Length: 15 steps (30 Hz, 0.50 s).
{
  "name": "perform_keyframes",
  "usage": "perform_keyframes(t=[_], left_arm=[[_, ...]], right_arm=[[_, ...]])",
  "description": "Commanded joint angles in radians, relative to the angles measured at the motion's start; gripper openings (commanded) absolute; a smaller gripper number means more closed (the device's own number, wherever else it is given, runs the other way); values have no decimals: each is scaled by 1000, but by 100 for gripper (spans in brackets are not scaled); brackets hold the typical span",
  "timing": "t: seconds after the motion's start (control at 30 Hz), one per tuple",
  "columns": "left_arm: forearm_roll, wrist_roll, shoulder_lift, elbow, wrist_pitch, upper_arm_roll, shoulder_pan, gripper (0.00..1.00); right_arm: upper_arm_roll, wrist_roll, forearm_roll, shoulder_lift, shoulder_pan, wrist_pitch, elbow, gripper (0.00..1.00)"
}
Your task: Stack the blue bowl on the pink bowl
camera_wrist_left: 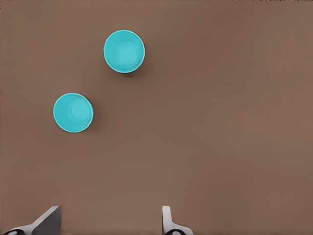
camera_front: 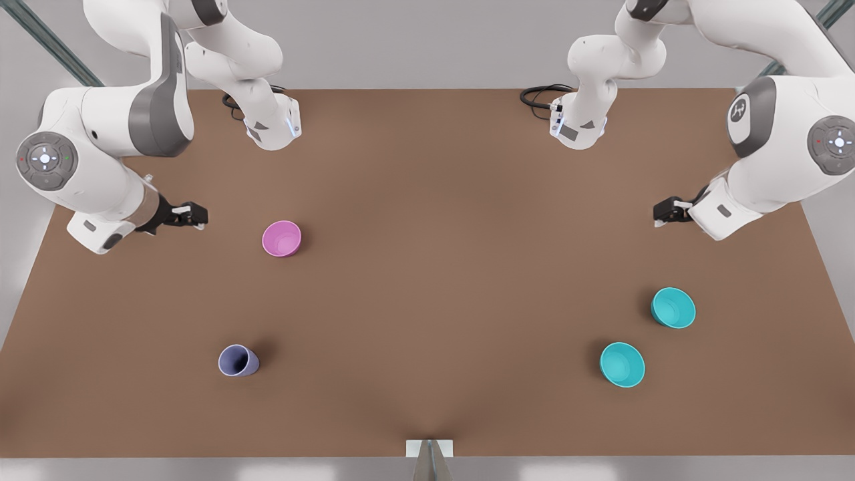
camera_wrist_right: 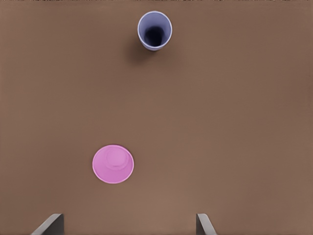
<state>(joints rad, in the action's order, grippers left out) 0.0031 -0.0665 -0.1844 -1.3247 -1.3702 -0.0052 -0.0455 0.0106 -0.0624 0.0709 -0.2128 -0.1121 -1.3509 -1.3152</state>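
The left pincer [camera_front: 658, 217] hung open at 12 o'clock of the blue bowl [camera_front: 673, 307]. The right pincer [camera_front: 200, 215] hung open at 9 o'clock of the pink bowl [camera_front: 281, 238].

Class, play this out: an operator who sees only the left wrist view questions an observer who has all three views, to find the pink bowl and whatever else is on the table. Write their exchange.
Operator: I see a blue bowl and its twin beyond my open left gripper. Where is the pink bowl?
Observer: The pink bowl sits at the front view's left, far from both.
Operator: Anything near it?
Observer: A purplish cup stands apart from it, nearer the camera.
Operator: And the other arm?
Observer: The right gripper waits, open, beside the pink bowl.
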Motion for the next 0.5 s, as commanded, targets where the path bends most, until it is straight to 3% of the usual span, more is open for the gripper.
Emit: perform_keyframes(t=[0.0, 0.1, 0.23, 0.3, 0.4, 0.47], left_arm=[[-2, -61, 3, 2, 23, 7, 0, 100], [-2, -64, 3, 4, 23, 8, 0, 100], [-3, -68, -1, -1, 37, 19, 1, 100], [-2, -68, -3, -4, 39, 21, 1, 100], [-3, -68, -10, -2, 39, 21, 1, 100], [-5, -72, -21, 4, 43, 43, 1, 100]], right_arm=[[2, -25, 1, 1, 0, -17, -1, 100], [-8, -20, 3, -19, -20, 38, -76, 100], [-11, 49, -65, 96, -29, -356, -593, 100], [-11, 59, -66, 128, -21, -537, -751, 100], [-11, 59, -68, 69, 15, -806, -888, 100], [-12, 49, -115, -10, 60, -850, -877, 100]])
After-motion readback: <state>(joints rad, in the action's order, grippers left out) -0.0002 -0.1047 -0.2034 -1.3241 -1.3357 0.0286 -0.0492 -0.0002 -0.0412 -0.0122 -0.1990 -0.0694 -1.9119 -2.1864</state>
